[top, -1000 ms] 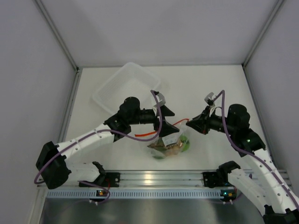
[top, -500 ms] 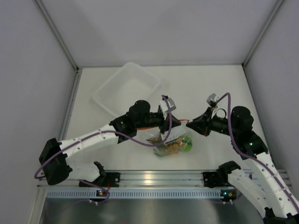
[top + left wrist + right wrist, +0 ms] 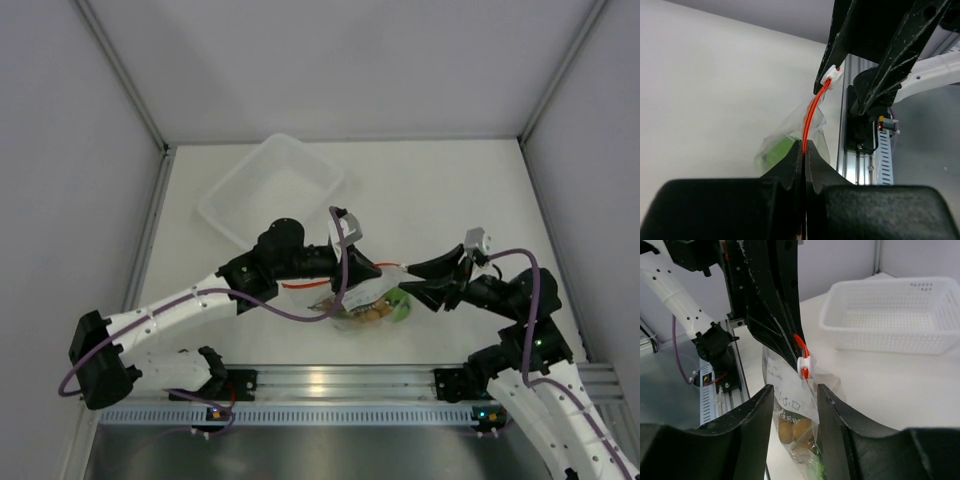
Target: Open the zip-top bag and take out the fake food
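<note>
The zip-top bag point(image 3: 368, 296) hangs near the table's front edge with the fake food inside: tan balls point(image 3: 372, 314) and a green piece point(image 3: 399, 305). My left gripper point(image 3: 362, 270) is shut on the bag's red zip strip point(image 3: 810, 112), seen edge-on in the left wrist view point(image 3: 804, 146). The white slider point(image 3: 804, 366) sits on the strip's end. My right gripper point(image 3: 795, 392) is open, its jaws standing on either side of the bag's labelled top just below the slider. Tan balls point(image 3: 792, 429) show through the plastic between them. In the top view the right gripper point(image 3: 412, 279) is just right of the bag.
A clear rigid tray point(image 3: 270, 185) stands at the back left, also seen as a white basket-like tray point(image 3: 890, 315) in the right wrist view. The aluminium rail point(image 3: 330, 380) with the arm bases runs along the near edge, close below the bag.
My left gripper has come in and shut on the zip strip. My right gripper has opened off the strip's end and risen a little.
</note>
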You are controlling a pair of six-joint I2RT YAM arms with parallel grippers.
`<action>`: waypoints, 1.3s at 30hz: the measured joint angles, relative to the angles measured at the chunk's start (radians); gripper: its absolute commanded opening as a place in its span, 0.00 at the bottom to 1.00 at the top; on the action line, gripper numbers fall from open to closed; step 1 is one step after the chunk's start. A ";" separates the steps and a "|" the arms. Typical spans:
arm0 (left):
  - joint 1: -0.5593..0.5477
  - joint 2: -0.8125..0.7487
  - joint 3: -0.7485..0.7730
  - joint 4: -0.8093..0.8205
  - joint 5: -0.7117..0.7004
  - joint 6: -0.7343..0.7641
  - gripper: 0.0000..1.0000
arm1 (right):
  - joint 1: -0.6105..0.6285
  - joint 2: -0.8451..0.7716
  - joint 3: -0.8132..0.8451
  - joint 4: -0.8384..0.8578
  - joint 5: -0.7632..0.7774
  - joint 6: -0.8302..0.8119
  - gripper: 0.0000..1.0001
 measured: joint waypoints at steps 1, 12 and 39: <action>0.000 -0.017 -0.008 0.004 0.012 -0.007 0.00 | 0.000 -0.017 -0.011 0.027 -0.013 0.008 0.41; 0.000 -0.068 -0.023 0.077 0.118 -0.077 0.00 | 0.002 -0.057 -0.041 0.285 -0.083 0.120 0.28; 0.002 -0.068 -0.023 0.129 0.171 -0.148 0.00 | 0.003 -0.022 -0.042 0.331 -0.096 0.115 0.17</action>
